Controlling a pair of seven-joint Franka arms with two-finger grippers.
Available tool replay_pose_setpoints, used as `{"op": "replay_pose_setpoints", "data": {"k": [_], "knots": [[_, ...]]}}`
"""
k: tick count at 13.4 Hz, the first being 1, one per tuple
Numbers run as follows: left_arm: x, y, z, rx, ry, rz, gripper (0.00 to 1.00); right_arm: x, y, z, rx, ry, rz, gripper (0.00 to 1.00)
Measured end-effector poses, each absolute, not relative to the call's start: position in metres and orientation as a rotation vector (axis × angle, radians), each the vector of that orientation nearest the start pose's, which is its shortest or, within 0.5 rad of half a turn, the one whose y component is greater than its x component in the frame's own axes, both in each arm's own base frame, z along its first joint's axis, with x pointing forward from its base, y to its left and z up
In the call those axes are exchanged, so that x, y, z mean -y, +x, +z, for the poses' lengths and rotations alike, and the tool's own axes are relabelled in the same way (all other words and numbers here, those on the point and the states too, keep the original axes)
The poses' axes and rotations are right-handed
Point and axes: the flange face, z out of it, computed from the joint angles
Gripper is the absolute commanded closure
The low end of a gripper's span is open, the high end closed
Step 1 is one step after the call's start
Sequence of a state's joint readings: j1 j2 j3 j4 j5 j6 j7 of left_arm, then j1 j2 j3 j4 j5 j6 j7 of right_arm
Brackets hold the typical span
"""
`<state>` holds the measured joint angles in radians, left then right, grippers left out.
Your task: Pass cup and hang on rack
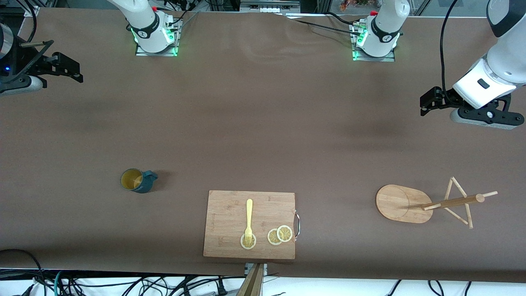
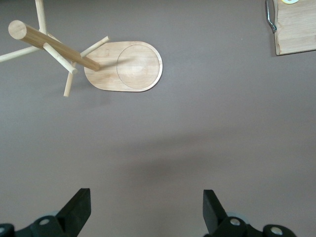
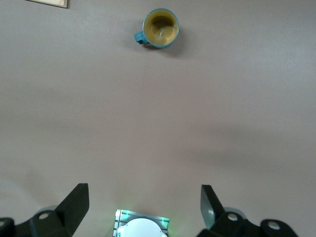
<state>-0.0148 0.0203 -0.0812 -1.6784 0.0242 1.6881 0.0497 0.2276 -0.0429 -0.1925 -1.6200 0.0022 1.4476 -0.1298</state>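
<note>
The cup (image 1: pixel 137 180), dark teal with a yellow inside, stands upright on the brown table toward the right arm's end; it also shows in the right wrist view (image 3: pixel 159 28). The bamboo rack (image 1: pixel 400 203) stands on its oval base toward the left arm's end, with its pole (image 1: pixel 452 202) and thin pegs; it also shows in the left wrist view (image 2: pixel 128 66). My right gripper (image 1: pixel 68 68) hangs open and empty in the air, well away from the cup (image 3: pixel 144 195). My left gripper (image 1: pixel 425 102) hangs open and empty above the table near the rack (image 2: pixel 146 197).
A rectangular wooden cutting board (image 1: pixel 230 213) lies near the front edge between cup and rack, with a yellow fork (image 1: pixel 248 220) and lemon slices (image 1: pixel 280 235) on it. Its handled corner shows in the left wrist view (image 2: pixel 296 29).
</note>
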Motion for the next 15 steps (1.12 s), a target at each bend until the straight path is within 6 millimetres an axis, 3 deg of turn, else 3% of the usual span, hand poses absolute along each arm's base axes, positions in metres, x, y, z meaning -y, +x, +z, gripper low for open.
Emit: {"op": "replay_pose_setpoints", "data": {"k": [15], "knots": [[0.0523,0.5645,0.5721,-0.233,-3.110,0.019,0.00,-0.0158,0.5281,0.6097,0.256,-3.118,0.230,0.00]]}}
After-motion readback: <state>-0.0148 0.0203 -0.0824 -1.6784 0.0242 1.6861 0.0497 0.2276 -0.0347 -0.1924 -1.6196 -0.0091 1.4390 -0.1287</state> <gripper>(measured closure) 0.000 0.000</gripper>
